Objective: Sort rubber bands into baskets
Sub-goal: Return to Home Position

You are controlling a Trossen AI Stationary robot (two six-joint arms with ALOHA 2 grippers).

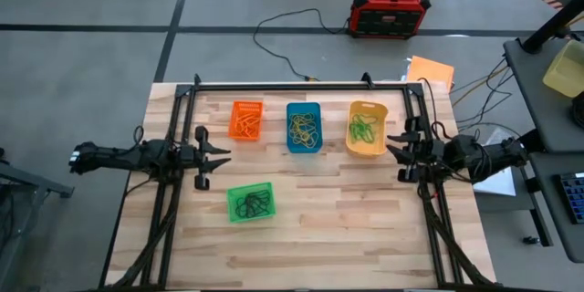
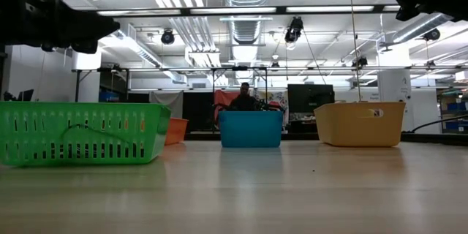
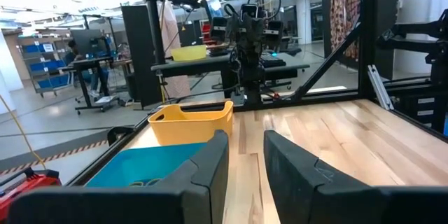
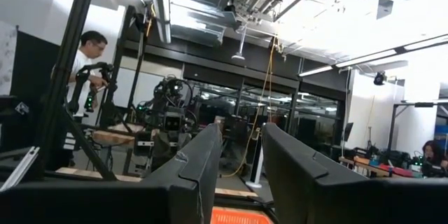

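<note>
The left pincer (image 1: 215,156) hangs at the left side of the worktop (image 1: 347,228). Its fingers (image 3: 210,164) stand moderately apart with nothing between them. The right pincer (image 1: 395,151) faces it from the opposite side, likewise parted and empty.

Nearest the left pincer are the orange basket (image 1: 246,103), ahead toward the far edge, and the green basket (image 1: 249,186), ahead toward the near edge. The yellow-orange basket (image 1: 367,105) stands just beside the right pincer. The blue basket (image 1: 304,105) lies between the orange and yellow-orange ones.

The rubber bands (image 1: 245,126) lie inside the baskets, and we make out none loose on the boards.

We judge the sorting finished and the homing step in hand. The next move calls for no grasp, only settling both arms clear of the baskets.
</note>
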